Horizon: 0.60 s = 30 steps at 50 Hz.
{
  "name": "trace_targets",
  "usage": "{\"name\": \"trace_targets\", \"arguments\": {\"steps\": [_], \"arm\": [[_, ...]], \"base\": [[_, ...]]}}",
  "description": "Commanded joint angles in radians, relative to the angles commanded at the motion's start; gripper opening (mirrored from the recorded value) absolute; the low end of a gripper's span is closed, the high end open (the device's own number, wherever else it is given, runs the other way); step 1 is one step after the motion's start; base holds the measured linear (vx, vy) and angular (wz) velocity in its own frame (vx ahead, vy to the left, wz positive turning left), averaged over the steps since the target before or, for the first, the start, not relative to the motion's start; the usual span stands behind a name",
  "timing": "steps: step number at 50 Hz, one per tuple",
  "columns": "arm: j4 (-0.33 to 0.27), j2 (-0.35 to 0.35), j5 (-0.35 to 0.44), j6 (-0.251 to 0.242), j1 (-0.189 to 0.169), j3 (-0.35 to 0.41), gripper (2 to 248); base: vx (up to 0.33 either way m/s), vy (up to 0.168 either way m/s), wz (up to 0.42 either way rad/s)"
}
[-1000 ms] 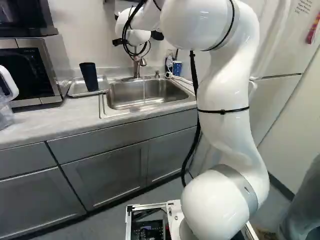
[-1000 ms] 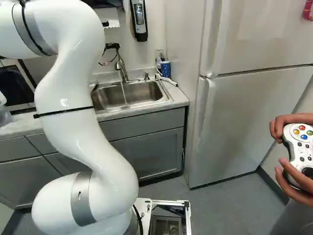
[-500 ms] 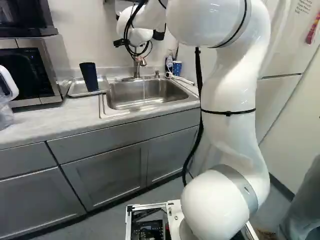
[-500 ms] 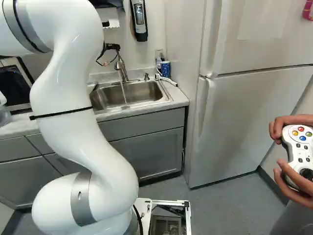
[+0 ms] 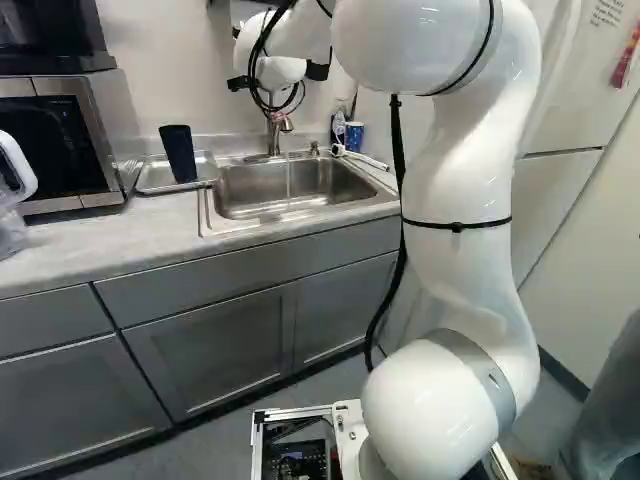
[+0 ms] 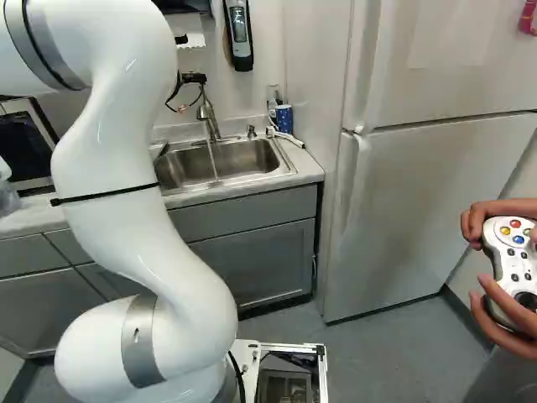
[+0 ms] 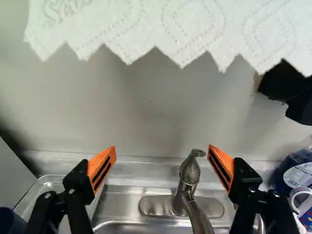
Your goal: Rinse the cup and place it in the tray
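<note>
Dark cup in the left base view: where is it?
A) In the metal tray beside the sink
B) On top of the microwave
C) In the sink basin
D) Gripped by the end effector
A: the dark cup stands in the metal tray beside the sink, while the end effector is open with no cup in its grip.

Found a dark blue, tapered cup [image 5: 178, 154] standing wide end up in a shallow metal tray [image 5: 154, 187], located beside the sink [image 5: 238, 206].
</note>
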Motion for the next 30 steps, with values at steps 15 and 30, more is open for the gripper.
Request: {"name": "trace_targets", "arguments": {"steps": [15,30], "arm": [[0.0,-0.039,0.003,0.0,-0.001,-0.046,247],[0.0,-0.104,0.003,0.0,0.009,-0.127,247]], "base": [[0.0,0.0,0.0],[0.0,0.0,0.0]]}}
